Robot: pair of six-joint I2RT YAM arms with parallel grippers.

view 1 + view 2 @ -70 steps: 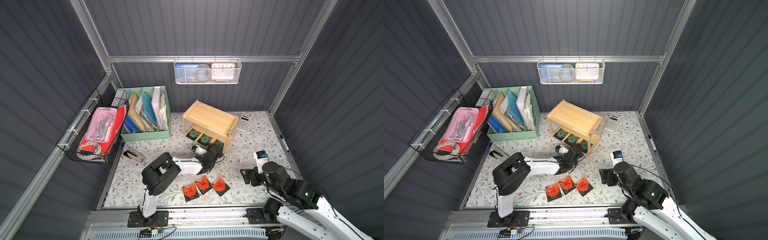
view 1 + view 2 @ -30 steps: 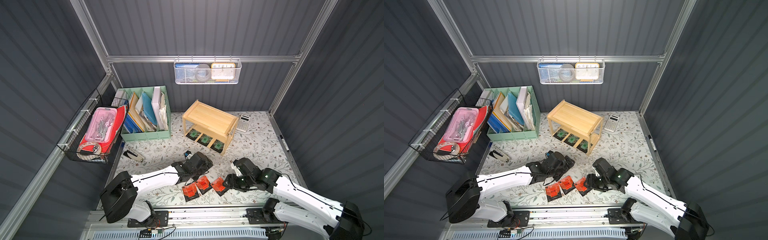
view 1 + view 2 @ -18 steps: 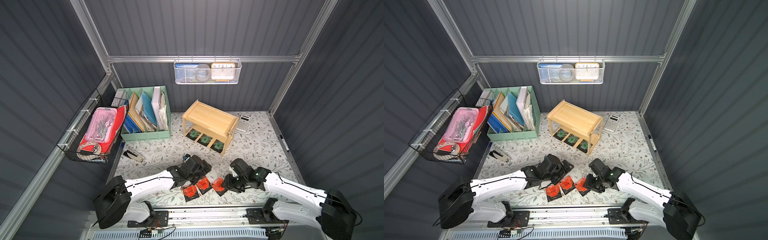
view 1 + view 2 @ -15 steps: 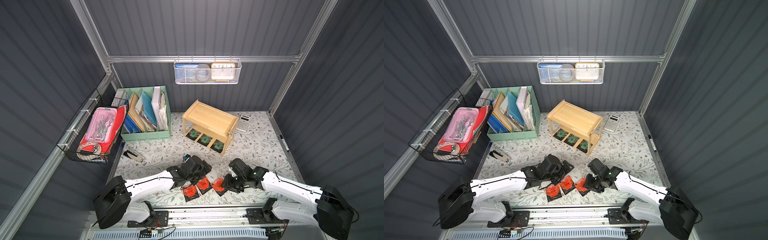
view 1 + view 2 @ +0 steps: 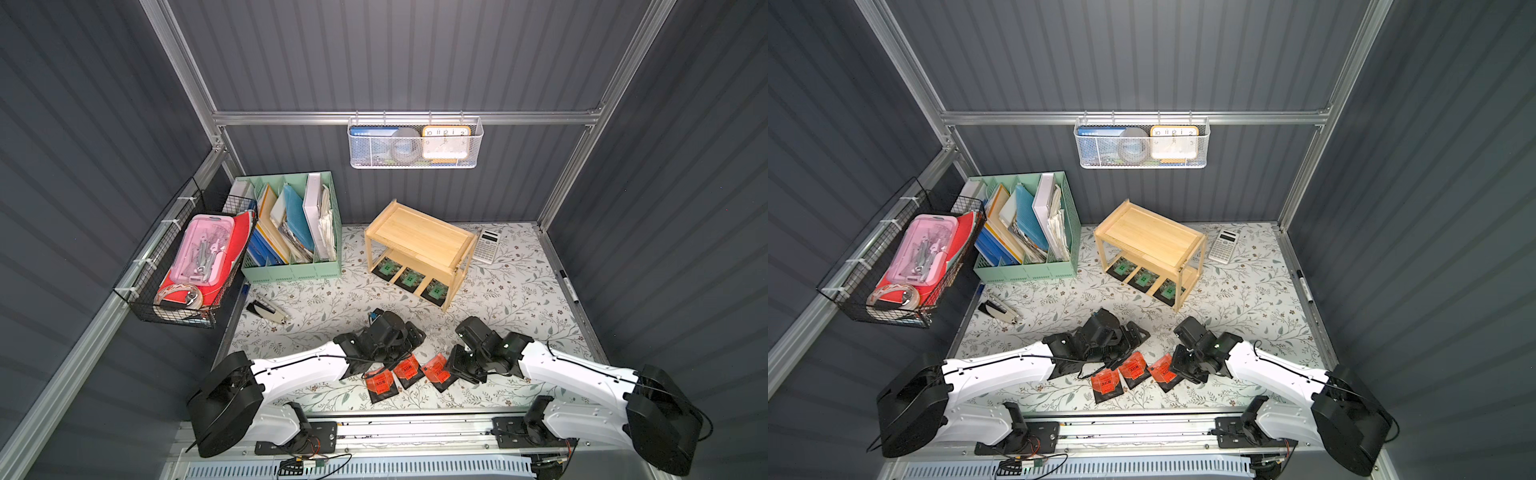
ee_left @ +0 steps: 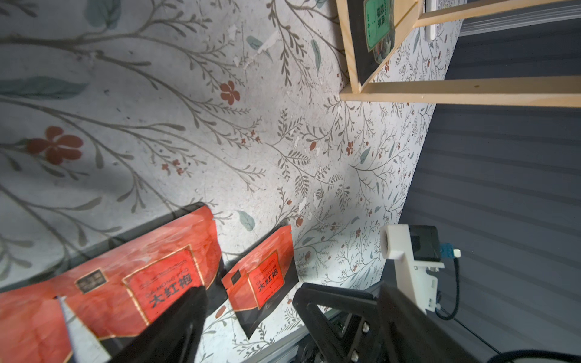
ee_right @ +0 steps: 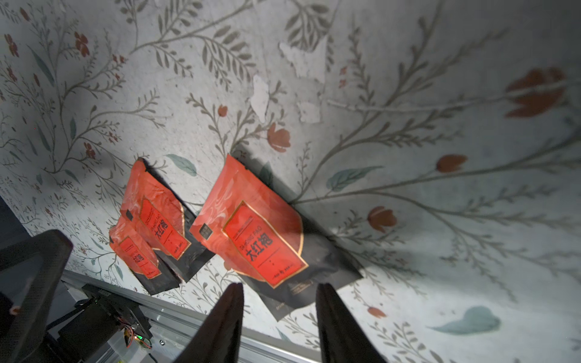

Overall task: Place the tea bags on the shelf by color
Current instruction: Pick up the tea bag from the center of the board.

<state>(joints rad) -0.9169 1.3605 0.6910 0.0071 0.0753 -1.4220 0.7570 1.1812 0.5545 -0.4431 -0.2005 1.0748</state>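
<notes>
Three flat black tea bags with red-orange labels are lying face up in a close row near the front edge of the pale floral-printed table mat [image 5: 316, 307], between my two grippers: the left red tea bag [image 5: 381, 382], the middle red tea bag [image 5: 406, 371] and the right red tea bag [image 5: 436, 371]. Each one's long axis is running roughly front to back, with its red label end pointing toward the back of the mat and its plain black end pointing toward the front edge. The right one is angling its black end a little toward my right side. The left and middle ones are overlapping at their edges, and the right one is sitting just beside the middle one. I am holding my left gripper [image 6: 290, 290] low just behind this row, its jaws spread wide with nothing caught between them. In the left wrist view one dark finger [image 6: 176, 323] is crossing in front of the middle red tea bag, and I cannot tell whether it is touching. My right gripper [image 7: 279, 287] is standing partly open and gripping nothing. Its two fingertips are framing the black bottom corner of the right red tea bag, and I cannot tell whether they are resting on it. The green tea bags [image 5: 411, 278], three flat black sachets with green labels, are lying side by side on the lower tier of the small light-wood two-tier shelf [image 5: 419, 237]. The shelf is standing well behind the red row, its long axis running from back-left to front-right.
</notes>
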